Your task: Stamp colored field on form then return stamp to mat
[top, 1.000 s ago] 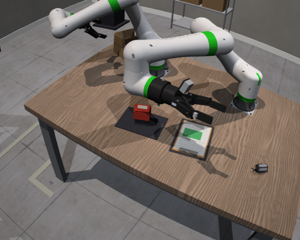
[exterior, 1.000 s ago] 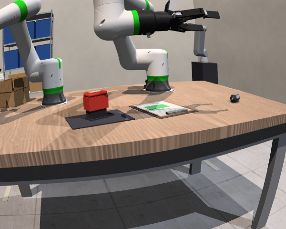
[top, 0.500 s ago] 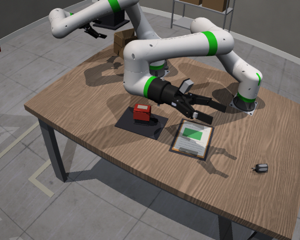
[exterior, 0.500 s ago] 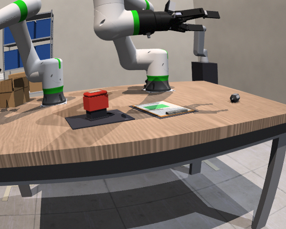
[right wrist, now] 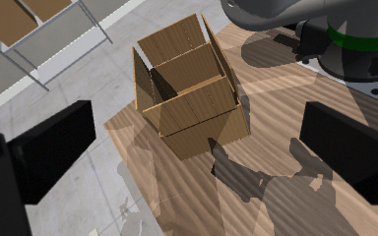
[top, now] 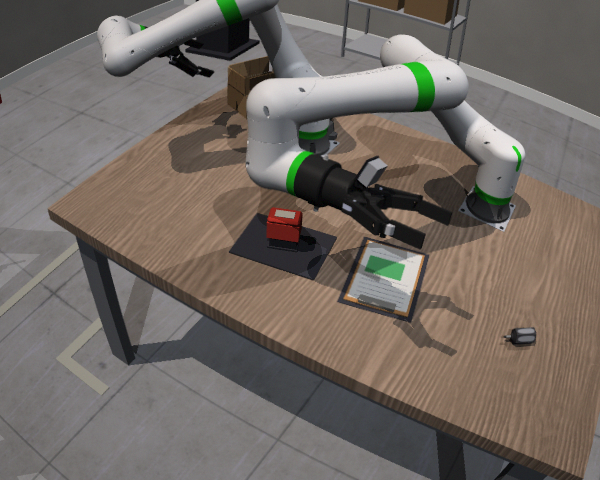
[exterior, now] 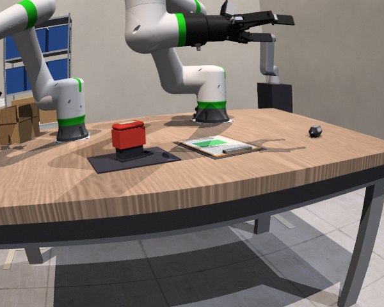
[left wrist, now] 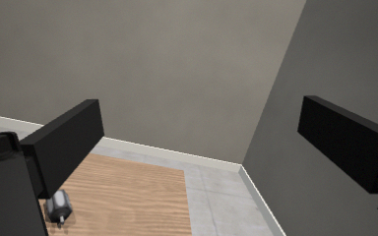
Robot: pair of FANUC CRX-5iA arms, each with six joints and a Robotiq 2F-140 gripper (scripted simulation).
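Upright, the red stamp (top: pixel 283 227) (exterior: pixel 128 137) points base-down (both grippers wide open), long side crosswise.

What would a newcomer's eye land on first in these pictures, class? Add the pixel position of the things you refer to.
Probably the bright red stamp (top: pixel 283 230) (exterior: pixel 128 137), upright on a dark mat (top: pixel 248 244) (exterior: pixel 101 165). Next, the green field (top: pixel 385 267) (exterior: pixel 210 142) on the clipboard form beside that mat. Above the table, the left gripper (top: pixel 435 225) (exterior: pixel 278 29) (left wrist: pixel 201 115) spreads its black fingers wide.
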